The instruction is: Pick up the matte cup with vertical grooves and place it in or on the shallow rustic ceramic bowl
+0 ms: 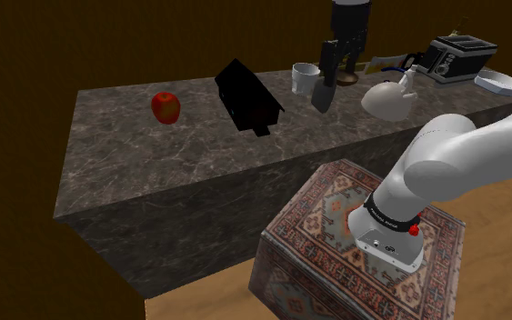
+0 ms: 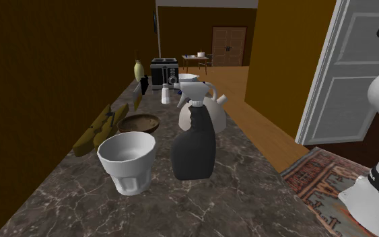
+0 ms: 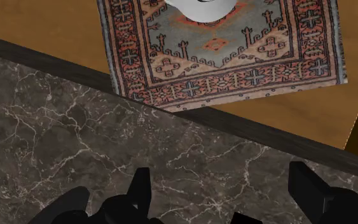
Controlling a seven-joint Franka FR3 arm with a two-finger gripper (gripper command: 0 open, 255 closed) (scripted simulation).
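Nearest in the second exterior view: white grooved cup [image 2: 127, 161], upright on the marble worktop [image 2: 242, 195], near a dark spray bottle [image 2: 194, 145] on that view's right. Beyond the cup, shallow brown bowl [image 2: 139, 123]; bananas [image 2: 100, 128] on that view's left. Over the worktop, black fingers [image 3: 139, 189] spread apart, gripping nothing.

Shoulder view overlooks the counter [image 1: 135, 155]; second sights along it, close by the cup [image 2: 127, 161]; wrist looks down onto it.

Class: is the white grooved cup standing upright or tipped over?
Upright: the cup stands on its narrow base on the counter, open rim facing up.
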